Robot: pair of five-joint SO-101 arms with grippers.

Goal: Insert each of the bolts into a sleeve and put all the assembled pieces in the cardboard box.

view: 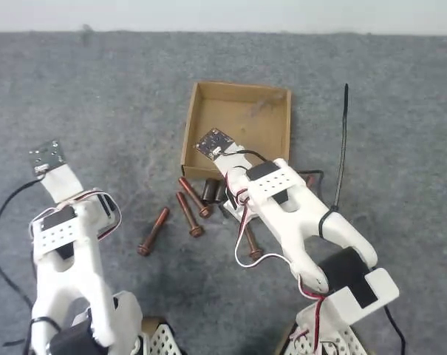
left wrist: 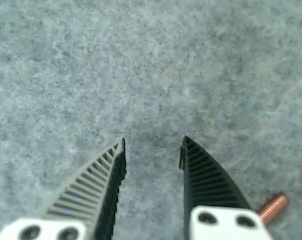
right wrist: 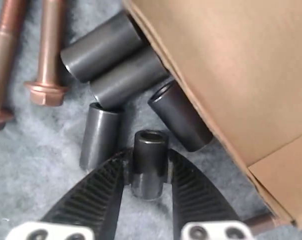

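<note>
Bright even light from overhead, grey carpet (view: 97, 111) lit uniformly, faint soft shadows beside the bolts (view: 154, 231), dull highlights along the sleeves (right wrist: 103, 47), cardboard box (right wrist: 230, 65) brightly lit

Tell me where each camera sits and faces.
High view: fixed overhead, looking down on grey carpet; left arm, right arm, cardboard box, bolts.
Left wrist view: on the left arm, facing carpet past the open left hand; one bolt tip.
Right wrist view: on the right arm, facing the right hand gripping a sleeve near the box.
Shared: high and right wrist views show box, bolts, loose sleeves.
</note>
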